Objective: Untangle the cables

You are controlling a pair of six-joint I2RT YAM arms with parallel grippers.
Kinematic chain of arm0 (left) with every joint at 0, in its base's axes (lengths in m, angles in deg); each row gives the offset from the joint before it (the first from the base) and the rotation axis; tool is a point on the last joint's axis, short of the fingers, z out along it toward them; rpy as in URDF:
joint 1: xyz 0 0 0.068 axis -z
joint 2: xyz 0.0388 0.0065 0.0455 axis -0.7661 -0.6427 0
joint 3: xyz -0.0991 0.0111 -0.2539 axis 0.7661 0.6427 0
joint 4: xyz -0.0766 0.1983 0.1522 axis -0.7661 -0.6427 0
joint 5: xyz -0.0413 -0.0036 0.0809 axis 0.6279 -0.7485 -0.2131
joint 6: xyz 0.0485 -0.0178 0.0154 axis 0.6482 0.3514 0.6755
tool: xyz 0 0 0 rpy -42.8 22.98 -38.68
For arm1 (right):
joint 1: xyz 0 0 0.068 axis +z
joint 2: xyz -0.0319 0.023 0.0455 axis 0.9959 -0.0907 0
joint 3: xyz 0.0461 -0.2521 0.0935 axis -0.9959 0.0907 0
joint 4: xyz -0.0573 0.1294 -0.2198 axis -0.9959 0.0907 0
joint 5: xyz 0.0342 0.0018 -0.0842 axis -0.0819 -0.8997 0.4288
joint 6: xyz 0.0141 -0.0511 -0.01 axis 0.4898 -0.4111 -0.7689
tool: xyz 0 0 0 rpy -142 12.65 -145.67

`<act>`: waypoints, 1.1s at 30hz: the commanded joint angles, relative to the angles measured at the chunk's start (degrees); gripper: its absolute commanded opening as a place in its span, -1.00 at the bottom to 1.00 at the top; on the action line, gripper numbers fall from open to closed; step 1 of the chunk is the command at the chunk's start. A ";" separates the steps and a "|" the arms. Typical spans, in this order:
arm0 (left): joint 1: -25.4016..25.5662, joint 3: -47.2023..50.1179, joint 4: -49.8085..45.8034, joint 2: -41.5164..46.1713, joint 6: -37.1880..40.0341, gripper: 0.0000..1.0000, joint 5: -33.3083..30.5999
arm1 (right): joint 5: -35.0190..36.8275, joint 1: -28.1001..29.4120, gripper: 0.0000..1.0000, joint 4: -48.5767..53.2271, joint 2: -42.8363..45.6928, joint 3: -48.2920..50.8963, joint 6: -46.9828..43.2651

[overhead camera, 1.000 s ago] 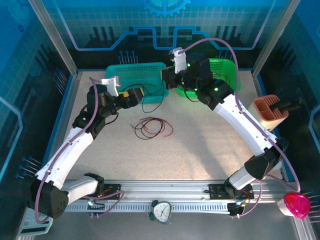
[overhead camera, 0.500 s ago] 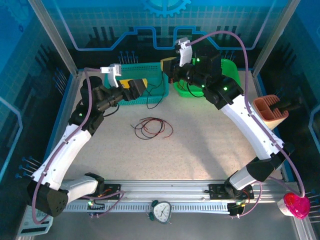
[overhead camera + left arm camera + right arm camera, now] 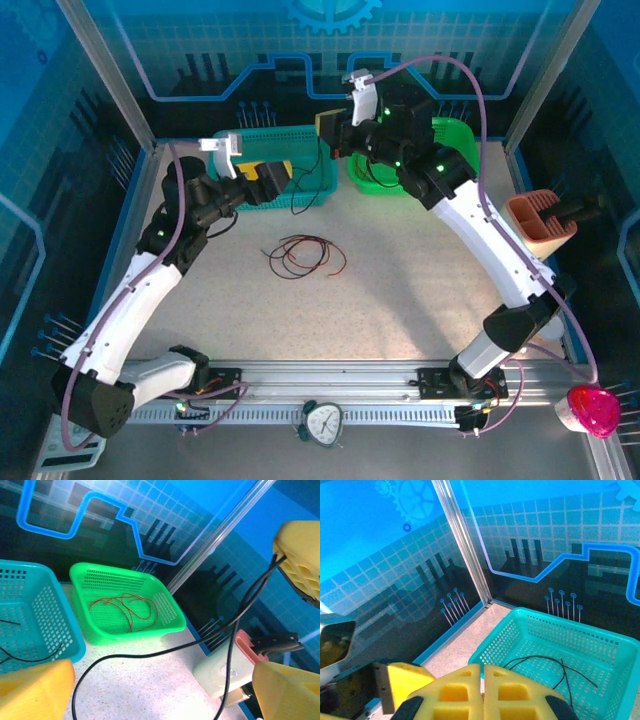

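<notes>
Overhead view, wrist views sharing teal basket (image 3: 502, 647)

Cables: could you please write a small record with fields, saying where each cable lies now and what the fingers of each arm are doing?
loose bundle: red and black cables tangled on the table, between the arms
teal basket: black cable inside
green basket: red cable inside
hanging black cable: runs from the right fingers down in a loop
right gripper: raised near the baskets, fingers shut on the hanging black cable
left gripper: fingers open, holding nothing
</notes>
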 commanded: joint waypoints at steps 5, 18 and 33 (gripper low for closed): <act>-0.74 2.01 -5.48 3.43 1.43 0.95 -11.76 | -0.18 -1.38 -1.00 0.46 -5.82 -6.52 1.74; -2.53 5.95 -5.91 6.04 -0.37 0.98 -12.65 | -0.02 -4.35 -1.00 0.04 -29.82 -31.06 11.25; -2.71 6.17 -7.56 7.79 -2.40 0.98 -12.29 | -9.20 -8.04 -1.00 -17.14 -60.44 -42.57 34.05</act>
